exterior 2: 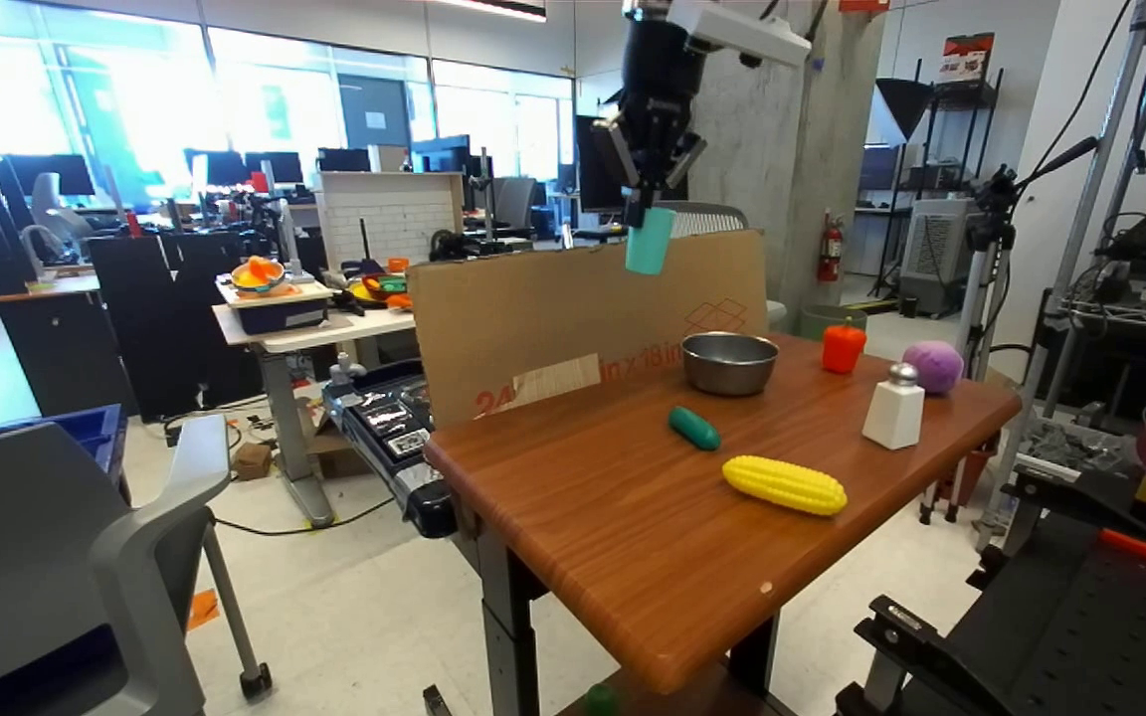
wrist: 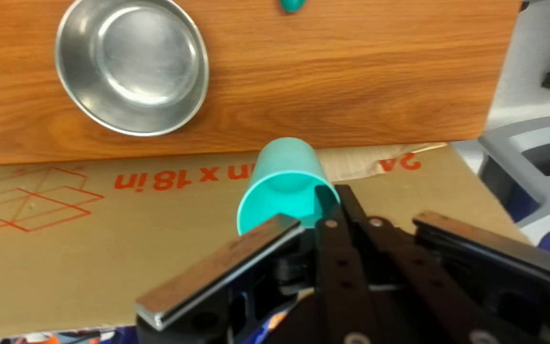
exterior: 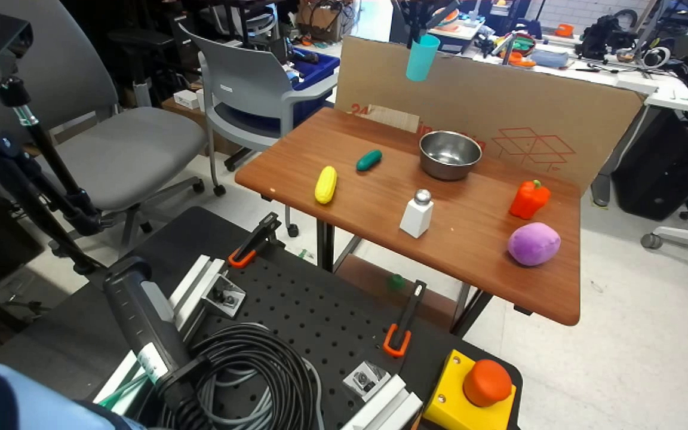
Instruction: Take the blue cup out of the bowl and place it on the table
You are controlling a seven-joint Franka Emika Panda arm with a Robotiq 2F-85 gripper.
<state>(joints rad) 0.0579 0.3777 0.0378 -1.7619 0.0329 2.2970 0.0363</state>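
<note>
A: Near first, quick.
B: In an exterior view: black perforated board (exterior: 344, 322), coiled black cable (exterior: 278, 352) on it, yellow box (exterior: 448, 388) with orange button (exterior: 487, 382) at its right end.
A: Next?
B: Brown table (exterior: 374, 197). Near side, left to right: yellow corn (exterior: 325, 185), white shaker (exterior: 417, 218) upright, purple round thing (exterior: 534, 243). Red-orange pepper (exterior: 530, 201) just beyond that one.
A: Far side?
B: Dark green piece (exterior: 369, 160) left, shiny metal bowl (exterior: 448, 170) right of it, cardboard sheet (exterior: 499, 95) standing along the far edge.
A: Blue cup (exterior 2: 649, 249)?
B: Out of the bowl, up in the air in both exterior views, well apart from the table. Bit tilted, mouth up.
A: Gripper (wrist: 336, 197)?
B: Closed on the cup's wall; wrist view gives one finger inside the rim, the other outside.
</note>
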